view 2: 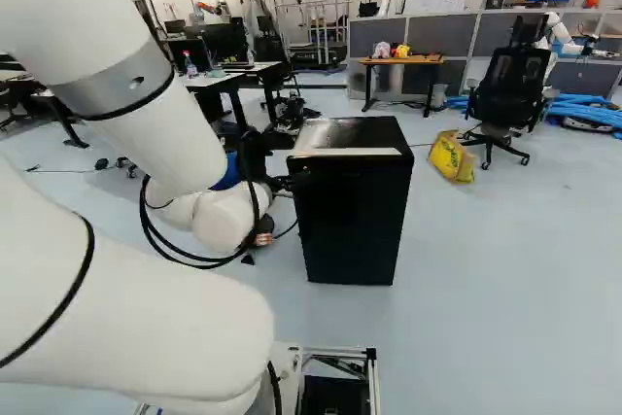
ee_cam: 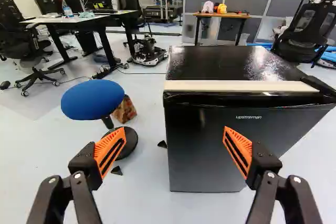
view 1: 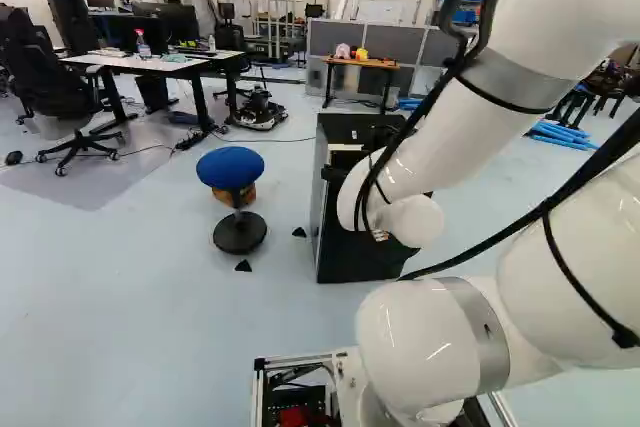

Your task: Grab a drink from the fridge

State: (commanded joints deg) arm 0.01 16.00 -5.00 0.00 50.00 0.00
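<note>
Since our jaws hung wide open with nothing between the orange pads (ee_cam: 111, 153), we were free to go for the fridge (ee_cam: 220, 66) just ahead. Its door (ee_cam: 210, 145) looked shut, so the drink was out of sight, presumably inside. Best bet, we figured: hook the door's edge, pull slowly without tipping anything, and steer clear of the blue stool (ee_cam: 92, 99).

A black fridge (ee_cam: 210, 150) stands on a pale floor (ee_cam: 63, 166), with a blue-seated stool (ee_cam: 92, 99) and small black wedges (ee_cam: 116, 171) near one side, a yellow bag (view 2: 452, 157) and a wheeled office chair (view 2: 510, 89) beyond the other.
</note>
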